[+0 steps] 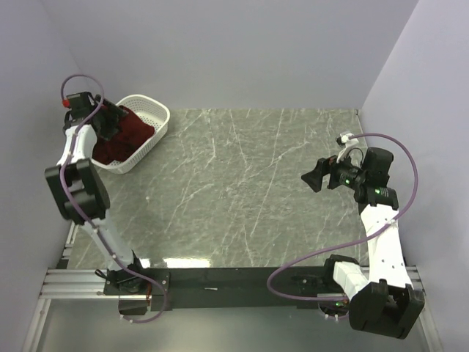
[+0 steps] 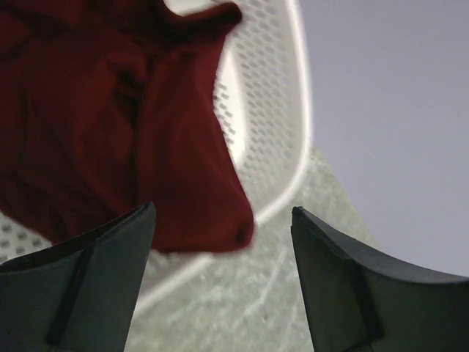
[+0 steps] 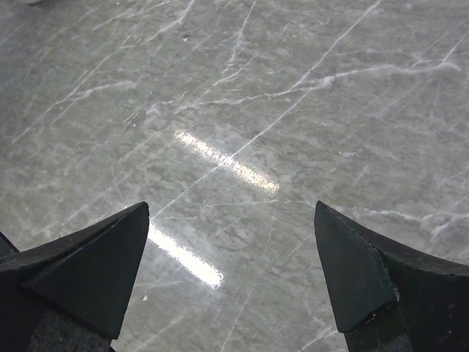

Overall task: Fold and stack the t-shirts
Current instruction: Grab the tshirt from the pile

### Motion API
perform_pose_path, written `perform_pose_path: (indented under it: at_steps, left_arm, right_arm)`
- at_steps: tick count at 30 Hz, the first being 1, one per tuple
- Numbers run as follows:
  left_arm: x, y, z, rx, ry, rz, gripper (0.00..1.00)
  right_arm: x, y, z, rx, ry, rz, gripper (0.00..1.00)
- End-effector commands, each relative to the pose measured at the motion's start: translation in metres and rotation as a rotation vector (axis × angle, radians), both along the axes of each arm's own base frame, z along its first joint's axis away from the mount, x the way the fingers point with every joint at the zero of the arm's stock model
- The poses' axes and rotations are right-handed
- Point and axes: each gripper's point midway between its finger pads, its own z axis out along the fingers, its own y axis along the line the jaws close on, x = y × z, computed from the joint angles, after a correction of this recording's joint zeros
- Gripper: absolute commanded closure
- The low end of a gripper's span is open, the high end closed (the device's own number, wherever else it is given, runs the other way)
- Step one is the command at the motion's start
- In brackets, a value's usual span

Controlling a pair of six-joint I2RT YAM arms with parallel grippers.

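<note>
Arm bases bolted at near edge of grey marble-patterned table (image 1: 234, 191). Right gripper (image 1: 315, 176) near right edge, about mid-depth, above bare tabletop, black fingers (image 3: 88, 271) spread wide, nothing between them. Left arm reaches to far left corner. Left gripper (image 2: 223, 220) over white perforated plastic basket (image 1: 152, 111), jaws apart, pinching nothing; cannot tell whether tips touch cloth. Crumpled dark red (maroon) cloth t-shirt (image 1: 124, 139) heaped inside basket at far left corner; in left wrist view one fold reaches basket rim
</note>
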Motion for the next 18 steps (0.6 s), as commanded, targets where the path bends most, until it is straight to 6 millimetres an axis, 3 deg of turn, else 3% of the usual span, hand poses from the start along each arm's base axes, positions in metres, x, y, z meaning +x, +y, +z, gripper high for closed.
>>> perform_pose_path:
  at_steps: [1, 2, 4, 5, 6, 9, 10, 15, 18]
  left_arm:
    - [0.019, 0.002, -0.02, -0.006, 0.09, 0.031, 0.17]
    - [0.015, -0.002, -0.031, -0.015, 0.155, 0.032, 0.16]
    - [0.033, -0.003, -0.036, 0.024, 0.196, 0.042, 0.13]
    - [0.028, -0.004, -0.046, 0.039, 0.263, 0.051, 0.11]
    - [0.041, -0.008, -0.045, 0.077, 0.262, 0.053, 0.1]
    - [0.048, -0.012, -0.052, 0.113, 0.281, 0.055, 0.14]
    - [0.048, -0.005, -0.055, 0.131, 0.288, 0.085, 0.17]
    - [0.048, -0.004, -0.078, 0.135, 0.331, 0.08, 0.37]
    - [0.047, -0.01, -0.072, 0.135, 0.315, 0.054, 0.71]
  right_arm:
    - [0.0, 0.0, 0.007, -0.001, -0.026, 0.011, 0.0]
    - [0.0, -0.001, 0.007, 0.001, -0.023, 0.009, 0.0]
    - [0.001, 0.0, 0.007, 0.002, -0.024, 0.01, 0.0]
    - [0.001, 0.0, 0.006, 0.003, -0.021, 0.01, 0.0]
    - [0.002, 0.0, 0.006, 0.004, -0.02, 0.009, 0.0]
    - [0.002, 0.0, 0.005, 0.004, -0.014, 0.011, 0.01]
    - [0.002, -0.001, 0.004, 0.004, -0.011, 0.01, 0.01]
    - [0.001, -0.001, 0.005, 0.0, -0.016, 0.007, 0.01]
    - [0.002, -0.002, 0.006, -0.001, -0.021, 0.003, 0.01]
